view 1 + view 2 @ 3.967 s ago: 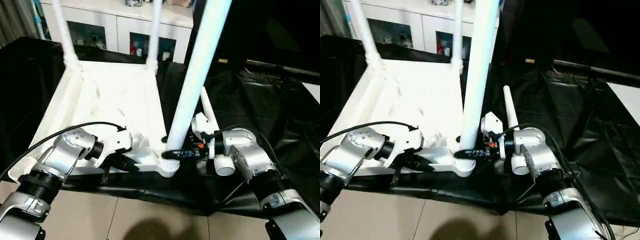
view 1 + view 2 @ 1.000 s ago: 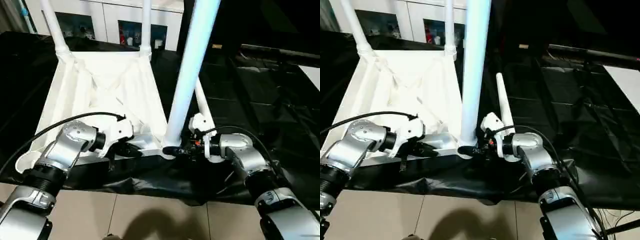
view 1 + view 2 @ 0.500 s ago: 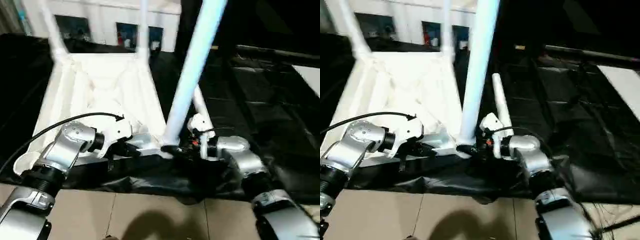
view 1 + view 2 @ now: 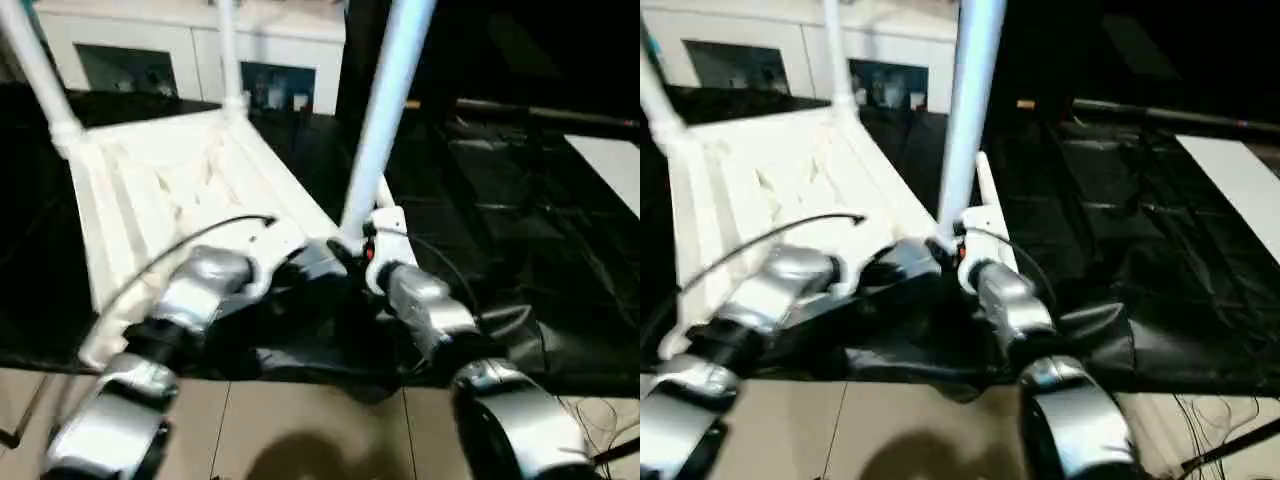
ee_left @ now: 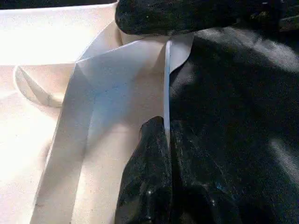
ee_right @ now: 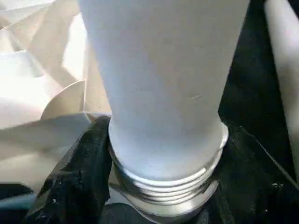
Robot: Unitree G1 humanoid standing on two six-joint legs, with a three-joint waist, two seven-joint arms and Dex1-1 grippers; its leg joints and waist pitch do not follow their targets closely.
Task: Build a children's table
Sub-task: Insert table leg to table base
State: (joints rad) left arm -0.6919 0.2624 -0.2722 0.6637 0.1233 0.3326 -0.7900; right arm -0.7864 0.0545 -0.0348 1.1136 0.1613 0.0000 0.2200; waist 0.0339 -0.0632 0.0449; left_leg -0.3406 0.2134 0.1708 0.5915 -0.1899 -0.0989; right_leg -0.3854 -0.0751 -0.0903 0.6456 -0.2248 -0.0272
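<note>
The tabletop lies upside down on a black sheet over a table, with a white cabinet behind it. Two legs stand in its far corners. A third leg rises from the near corner, and a loose leg lies just beside it. The left gripper is pinched closed on the top's thin rim. The right gripper clasps the third leg's threaded base. Compared with a second ago, both forearms have swung inward and the top's near edge sits turned.
</note>
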